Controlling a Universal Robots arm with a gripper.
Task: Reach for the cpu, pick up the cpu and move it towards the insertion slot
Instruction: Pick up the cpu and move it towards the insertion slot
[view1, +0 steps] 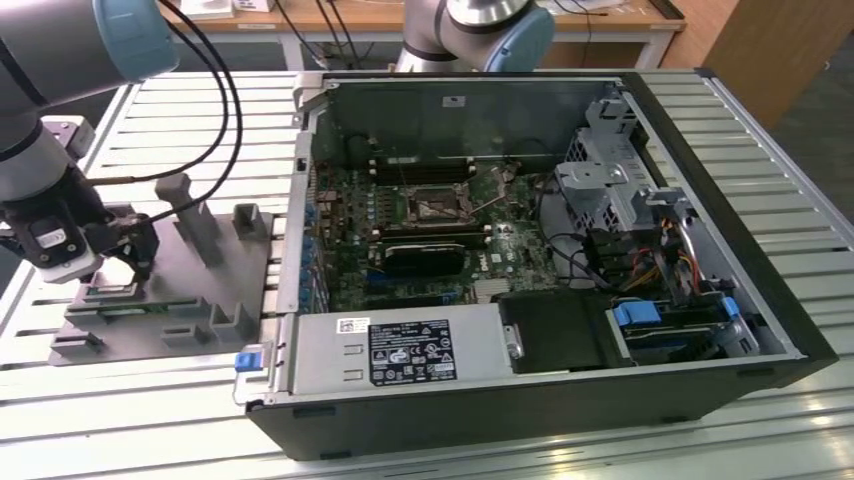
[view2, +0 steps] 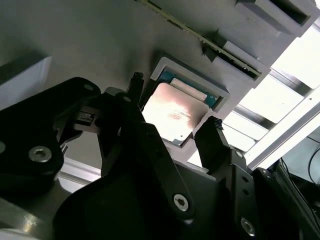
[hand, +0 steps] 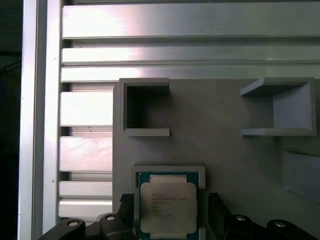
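Claw (view2: 175, 101) gapes wide, straddling the cpu (view2: 172, 116).

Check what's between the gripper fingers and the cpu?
Nothing. In the first wrist view the open gripper straddles the cpu, which sits in its tray pocket, with only a bare gap on each side.

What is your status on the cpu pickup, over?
Gripper open, straddling cpu. Cpu seated in grey tray recess, not lifted. Recess rim close around it.
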